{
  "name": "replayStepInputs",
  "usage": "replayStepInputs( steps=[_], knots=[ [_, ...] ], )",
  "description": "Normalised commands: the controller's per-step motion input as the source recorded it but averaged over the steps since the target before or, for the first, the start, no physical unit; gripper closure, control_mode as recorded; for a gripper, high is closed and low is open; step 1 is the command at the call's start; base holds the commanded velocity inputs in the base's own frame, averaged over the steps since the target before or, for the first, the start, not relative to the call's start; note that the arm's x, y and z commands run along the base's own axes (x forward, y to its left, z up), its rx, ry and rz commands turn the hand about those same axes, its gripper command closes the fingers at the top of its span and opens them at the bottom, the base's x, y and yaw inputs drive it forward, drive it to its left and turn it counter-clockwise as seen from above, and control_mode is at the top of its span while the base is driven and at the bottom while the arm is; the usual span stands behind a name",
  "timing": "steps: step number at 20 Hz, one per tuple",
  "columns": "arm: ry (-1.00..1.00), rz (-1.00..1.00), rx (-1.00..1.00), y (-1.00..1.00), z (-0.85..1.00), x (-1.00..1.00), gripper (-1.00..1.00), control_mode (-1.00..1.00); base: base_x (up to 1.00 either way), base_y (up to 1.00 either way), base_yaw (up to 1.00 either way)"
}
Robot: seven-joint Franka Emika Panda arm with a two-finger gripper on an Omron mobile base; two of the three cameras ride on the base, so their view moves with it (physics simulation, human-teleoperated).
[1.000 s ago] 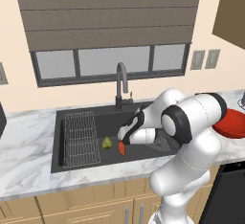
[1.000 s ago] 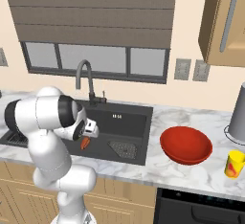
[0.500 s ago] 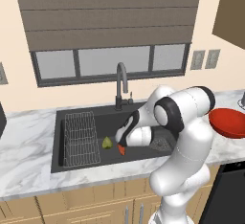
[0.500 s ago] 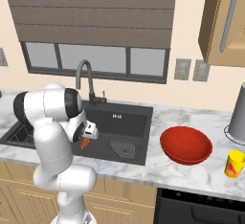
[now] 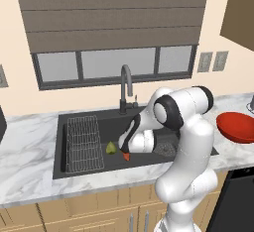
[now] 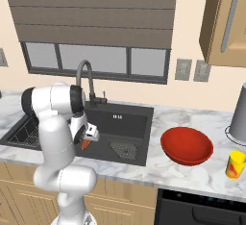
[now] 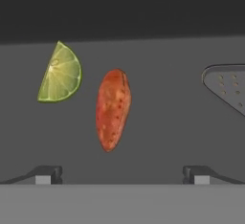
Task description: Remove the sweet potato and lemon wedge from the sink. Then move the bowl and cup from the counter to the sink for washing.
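Two items left in the sink (image 5: 89,164): I've dropped the gripper (image 7: 122,174) lower (jaws wide, empty) over the sweet potato (image 7: 112,109), lemon wedge (image 7: 60,74) just beside it, so grab comes next.

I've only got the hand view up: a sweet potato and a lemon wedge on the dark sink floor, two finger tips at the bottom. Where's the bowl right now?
Observer: The bowl sits on the marble counter to the right of the sink, upright.
Operator: And the cup?
Observer: The cup stands further right than the bowl, near the counter's front edge, apart from the bowl.
Operator: How does the arm sit over the basin?
Observer: It bends down into the sink, with the gripper low over the sweet potato; the lemon wedge lies beside it, towards the wire rack.
Operator: Anything behind the basin?
Observer: A dark arched faucet rises behind the sink, under the window.
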Motion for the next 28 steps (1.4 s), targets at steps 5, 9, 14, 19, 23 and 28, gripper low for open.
replayStepInputs(
  steps=[5, 9, 14, 19, 23, 28],
  knots=[
    [0.00, 0.00, 0.00, 0.00, -0.21, 0.10, -1.00, -1.00, 0.00, 0.00, 0.00],
    [0.00, 0.00, 0.00, 0.02, -0.20, 0.11, -1.00, -1.00, 0.00, 0.00, 0.00],
    [0.00, 0.00, 0.00, 0.01, -0.18, 0.11, -1.00, -1.00, 0.00, 0.00, 0.00],
    [0.00, 0.00, 0.00, 0.04, -0.17, 0.12, -1.00, -1.00, 0.00, 0.00, 0.00],
    [0.00, 0.00, 0.00, 0.05, -0.12, 0.11, -1.00, -1.00, 0.00, 0.00, 0.00],
    [0.00, 0.00, 0.01, 0.06, -0.05, 0.09, -1.00, -1.00, 0.00, 0.00, 0.00]
  ],
)
